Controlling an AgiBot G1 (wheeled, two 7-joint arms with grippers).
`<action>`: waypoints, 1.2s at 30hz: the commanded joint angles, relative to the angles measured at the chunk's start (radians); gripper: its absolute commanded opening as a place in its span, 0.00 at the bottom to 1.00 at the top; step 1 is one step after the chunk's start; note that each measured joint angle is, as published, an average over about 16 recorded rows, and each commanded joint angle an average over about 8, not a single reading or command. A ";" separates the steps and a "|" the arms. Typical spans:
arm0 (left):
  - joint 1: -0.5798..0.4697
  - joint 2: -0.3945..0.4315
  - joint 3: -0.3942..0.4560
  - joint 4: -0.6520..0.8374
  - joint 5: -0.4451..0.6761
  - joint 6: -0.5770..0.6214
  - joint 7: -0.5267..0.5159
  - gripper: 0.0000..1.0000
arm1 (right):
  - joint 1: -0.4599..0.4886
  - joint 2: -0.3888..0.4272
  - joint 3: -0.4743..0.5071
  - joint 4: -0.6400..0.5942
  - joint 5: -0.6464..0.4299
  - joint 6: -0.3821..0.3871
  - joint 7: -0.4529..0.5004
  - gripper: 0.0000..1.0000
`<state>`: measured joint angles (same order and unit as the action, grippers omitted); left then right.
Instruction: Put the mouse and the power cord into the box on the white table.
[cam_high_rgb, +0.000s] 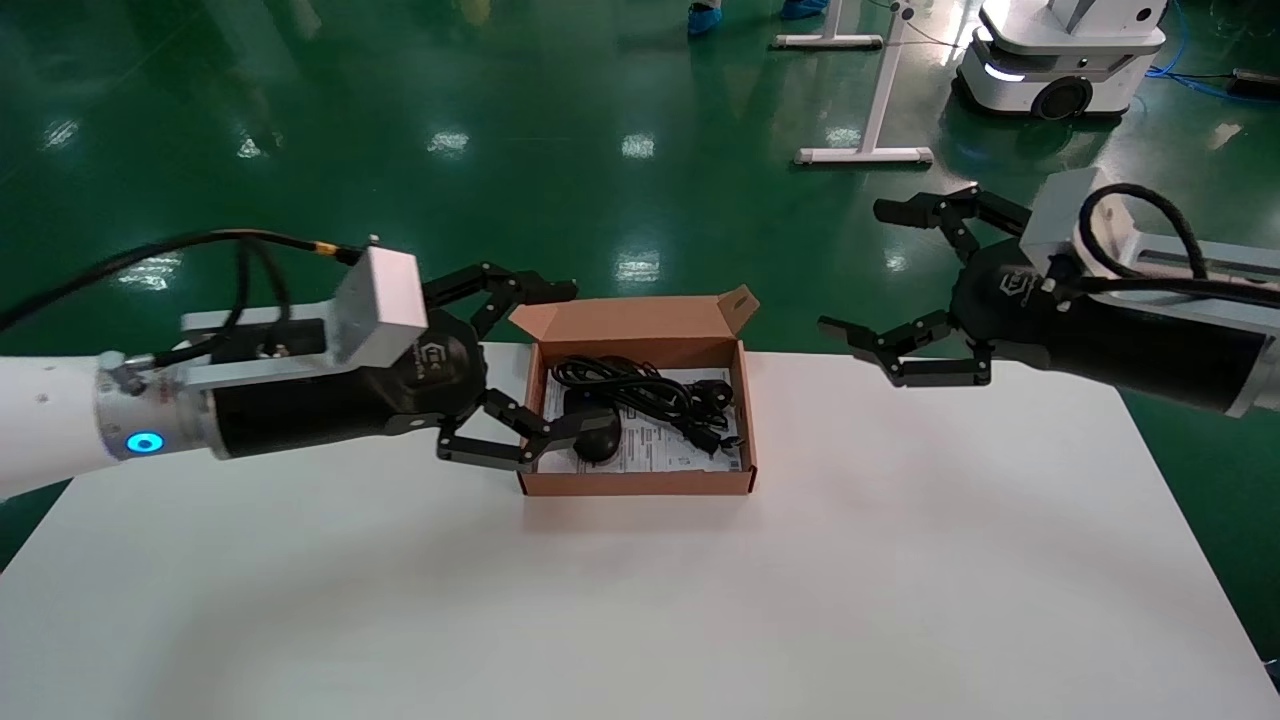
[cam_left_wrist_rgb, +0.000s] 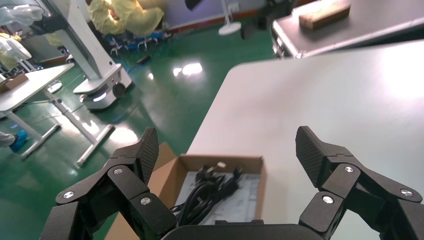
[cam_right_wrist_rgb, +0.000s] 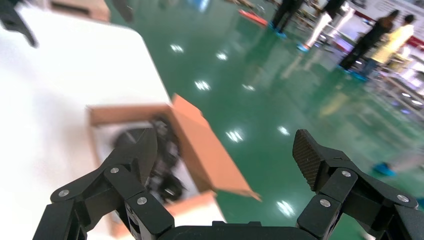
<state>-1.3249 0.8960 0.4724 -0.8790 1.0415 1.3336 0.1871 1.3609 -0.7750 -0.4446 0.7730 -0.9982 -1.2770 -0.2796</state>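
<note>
Head view: oval mouse (cam_high_rgb: 598, 441), coiled power cord (cam_high_rgb: 640, 388) inside cardboard box (cam_high_rgb: 640, 482); left gripper (cam_high_rgb: 545, 362), right gripper (cam_high_rgb: 880, 278) spread wide

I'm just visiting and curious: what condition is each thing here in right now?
Box: lid open, on the table.
Cord: bundled, inside the box.
Mouse: inside the box.
Left gripper: open, empty, at the box's side.
Right gripper: open, empty, off to the box's other side.
</note>
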 joint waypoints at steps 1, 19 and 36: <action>0.022 -0.025 -0.017 -0.036 -0.027 0.014 -0.033 1.00 | -0.024 0.014 0.014 0.043 0.023 -0.019 0.040 1.00; 0.227 -0.258 -0.174 -0.367 -0.281 0.147 -0.339 1.00 | -0.252 0.144 0.145 0.449 0.235 -0.192 0.410 1.00; 0.258 -0.293 -0.198 -0.422 -0.323 0.167 -0.382 1.00 | -0.301 0.172 0.174 0.537 0.283 -0.230 0.481 1.00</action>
<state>-1.0667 0.6022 0.2741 -1.3018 0.7175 1.5005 -0.1956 1.0589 -0.6027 -0.2704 1.3114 -0.7144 -1.5077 0.2019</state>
